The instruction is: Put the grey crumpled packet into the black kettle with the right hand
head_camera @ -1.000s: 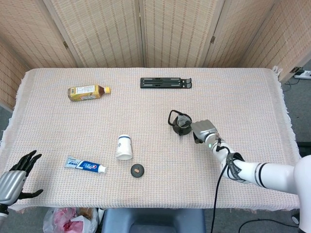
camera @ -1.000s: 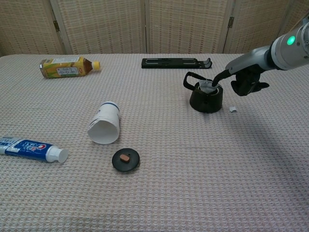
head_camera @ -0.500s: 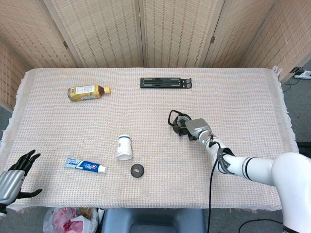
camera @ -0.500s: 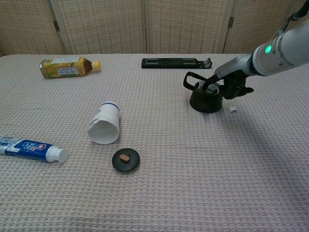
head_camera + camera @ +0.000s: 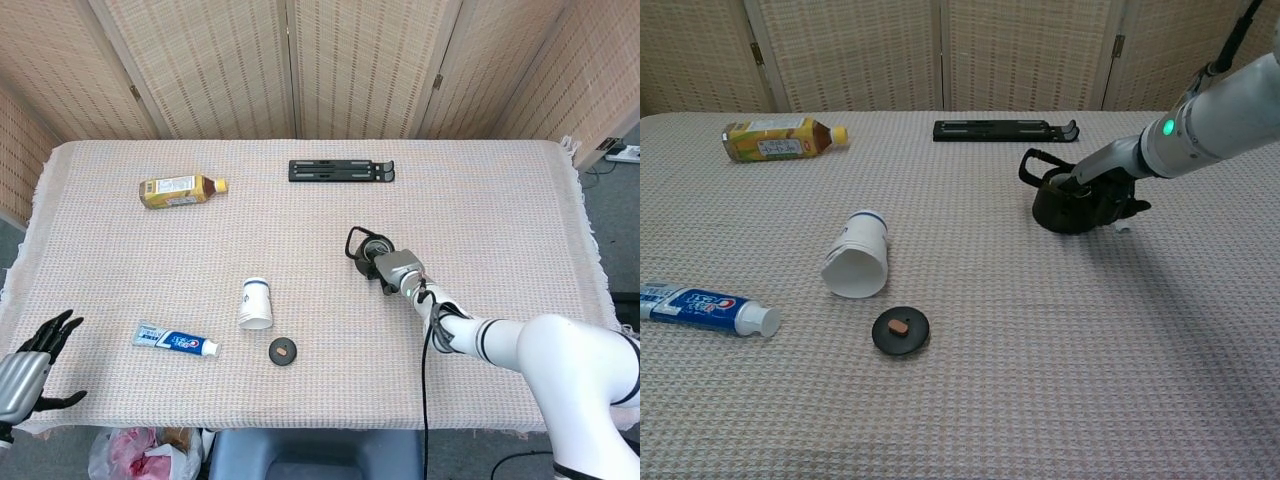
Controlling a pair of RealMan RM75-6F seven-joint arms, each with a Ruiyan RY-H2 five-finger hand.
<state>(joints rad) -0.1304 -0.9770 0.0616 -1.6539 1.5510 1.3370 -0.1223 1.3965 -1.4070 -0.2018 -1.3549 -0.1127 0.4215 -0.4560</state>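
At black kettle (image 5: 1065, 205), right hand (image 5: 1108, 197) now lower, fingers inside

Right hand (image 5: 396, 268) is down on the black kettle (image 5: 368, 250) mid-table, covering its near side; fingers hidden, can't tell grip. Kettle handle loops out to the left. Packet not visible from here. Left hand (image 5: 30, 365) sits at bottom-left table edge, fingers spread, holding nothing. Yellow bottle (image 5: 181, 189) lies on its side far left; black stand (image 5: 341, 171) at the back. White cup (image 5: 255, 303) tipped over, toothpaste tube (image 5: 176, 341) to its left, black lid (image 5: 283, 351) just beside cup's mouth.
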